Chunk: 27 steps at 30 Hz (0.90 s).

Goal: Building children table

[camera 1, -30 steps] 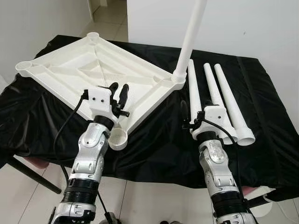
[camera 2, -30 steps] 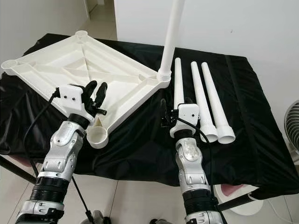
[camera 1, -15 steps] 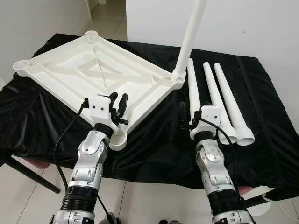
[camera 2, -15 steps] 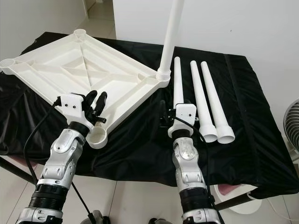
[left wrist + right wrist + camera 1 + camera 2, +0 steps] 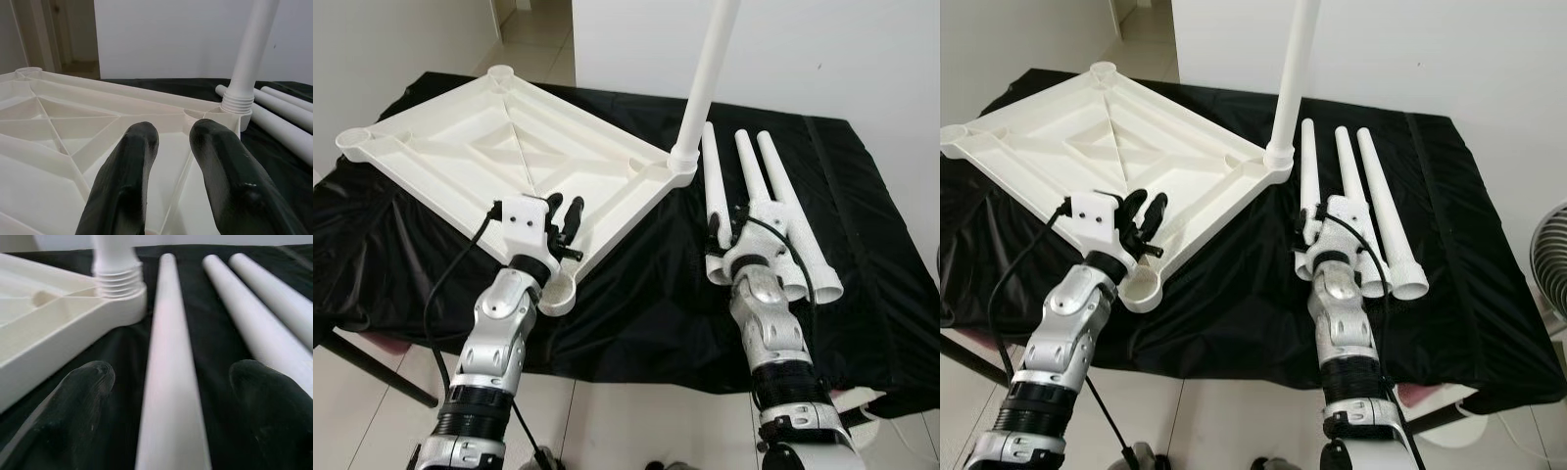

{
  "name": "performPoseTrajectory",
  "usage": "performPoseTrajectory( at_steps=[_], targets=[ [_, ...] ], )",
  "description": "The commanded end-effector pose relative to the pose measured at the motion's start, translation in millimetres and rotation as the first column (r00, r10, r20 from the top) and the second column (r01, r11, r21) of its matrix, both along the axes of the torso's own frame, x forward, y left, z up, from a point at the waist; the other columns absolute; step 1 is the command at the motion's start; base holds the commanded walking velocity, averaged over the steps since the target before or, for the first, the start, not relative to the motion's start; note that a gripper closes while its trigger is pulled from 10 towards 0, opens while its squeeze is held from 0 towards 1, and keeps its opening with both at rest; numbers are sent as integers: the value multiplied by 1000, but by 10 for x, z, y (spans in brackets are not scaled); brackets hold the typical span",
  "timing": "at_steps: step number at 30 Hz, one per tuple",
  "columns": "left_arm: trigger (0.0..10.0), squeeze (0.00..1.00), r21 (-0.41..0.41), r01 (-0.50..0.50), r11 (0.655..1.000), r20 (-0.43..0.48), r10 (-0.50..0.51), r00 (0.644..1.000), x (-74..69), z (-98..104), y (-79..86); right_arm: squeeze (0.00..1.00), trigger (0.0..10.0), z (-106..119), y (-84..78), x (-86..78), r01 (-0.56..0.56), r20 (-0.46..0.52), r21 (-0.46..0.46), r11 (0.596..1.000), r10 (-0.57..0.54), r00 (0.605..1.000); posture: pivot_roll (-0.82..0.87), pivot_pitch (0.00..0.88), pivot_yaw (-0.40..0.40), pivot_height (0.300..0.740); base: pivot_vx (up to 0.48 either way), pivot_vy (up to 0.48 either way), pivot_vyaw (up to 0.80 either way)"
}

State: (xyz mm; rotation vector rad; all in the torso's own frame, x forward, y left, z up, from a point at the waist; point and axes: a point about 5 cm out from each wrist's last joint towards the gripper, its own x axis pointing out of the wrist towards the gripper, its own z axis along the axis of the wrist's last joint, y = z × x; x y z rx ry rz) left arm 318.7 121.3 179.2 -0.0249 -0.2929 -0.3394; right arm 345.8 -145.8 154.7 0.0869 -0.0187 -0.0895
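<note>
Apparently right gripper [image 5: 168, 377] fingers [image 5: 83, 387] straddle one leg [image 5: 168, 357].

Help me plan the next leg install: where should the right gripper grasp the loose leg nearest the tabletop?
Likely the leg near its wide end, right gripper descending from above. Its open fingers already straddle it; it lies flat on the cloth, both flanks free.
</note>
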Motion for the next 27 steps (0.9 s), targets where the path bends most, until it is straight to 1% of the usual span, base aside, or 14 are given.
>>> performPoseTrajectory(
  at_steps=[1, 2, 3, 5, 13, 18, 23, 26, 27],
  targets=[
    [10000, 0, 0, 34, 999, 8, -34, 999, -10, 32, -31, 0, 10000, -129, 10, -33, 2, -59, 4, 1000, -2, 998, 150, 78, -28, 740, 0, 0, 0],
    [10000, 0, 0, 34, 999, 8, -34, 999, -10, 32, -31, 0, 10000, -129, 10, -33, 2, -59, 4, 1000, -2, 998, 150, 78, -28, 740, 0, 0, 0],
    [10000, 0, -8, 36, 999, 7, -36, 999, -15, 39, -55, 0, 10000, -186, 41, -58, -6, -87, 6, 1000, 7, 996, 152, 77, -28, 740, 0, 0, 0],
    [10000, 0, -9, 38, 999, 8, -38, 999, -19, 41, -71, 0, 10000, -219, 54, -73, -4, -107, 15, 1000, 5, 994, 152, 76, -28, 740, 0, 0, 0],
    [10000, 0, -9, 44, 999, 16, -44, 999, -23, 67, -90, 0, 10000, -279, 17, -118, 38, -182, 57, 998, -27, 983, 155, 76, -29, 740, 0, 0, 0],
    [10000, 0, -18, 37, 999, 16, -36, 999, -21, 88, -64, 0, 10000, -289, 34, -210, 14, -180, 65, 998, -2, 984, 158, 78, -28, 740, 0, 0, 0],
    [10000, 0, -15, 35, 999, 14, -34, 999, -25, 84, -60, 0, 10000, -275, 59, -231, -8, -162, 71, 997, 19, 987, 158, 77, -27, 740, 0, 0, 0],
    [10000, 0, -17, 38, 999, 12, -37, 999, -37, 82, -65, 0, 10000, -242, 94, -263, -31, -139, 80, 996, 41, 989, 163, 76, -26, 740, 0, 0, 0],
    [10000, 0, -16, 42, 999, 11, -41, 999, -45, 80, -73, 0, 10000, -201, 126, -298, -44, -108, 89, 995, 54, 993, 164, 75, -26, 740, 0, 0, 0]
  ],
)
